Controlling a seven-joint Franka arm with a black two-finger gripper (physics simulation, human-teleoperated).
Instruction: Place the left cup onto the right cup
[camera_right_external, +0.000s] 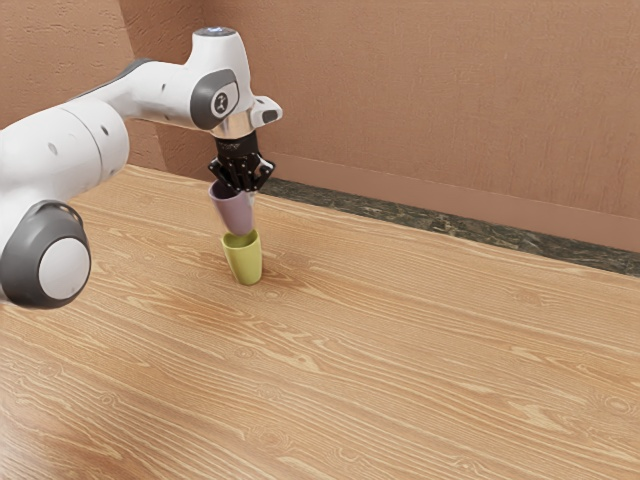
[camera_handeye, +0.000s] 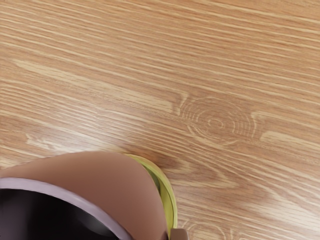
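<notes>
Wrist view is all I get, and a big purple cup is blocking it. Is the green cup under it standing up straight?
Observer: Yes. The yellow-green tapered cup stands upright on the wooden table.
Operator: Is my purple one straight too?
Observer: No. The pale purple tapered cup is tilted, with its top leaning toward the exterior view's left.
Operator: Is it inside the green one?
Observer: Barely. Its base is right at the green cup's mouth, and the rest of it is above the rim.
</notes>
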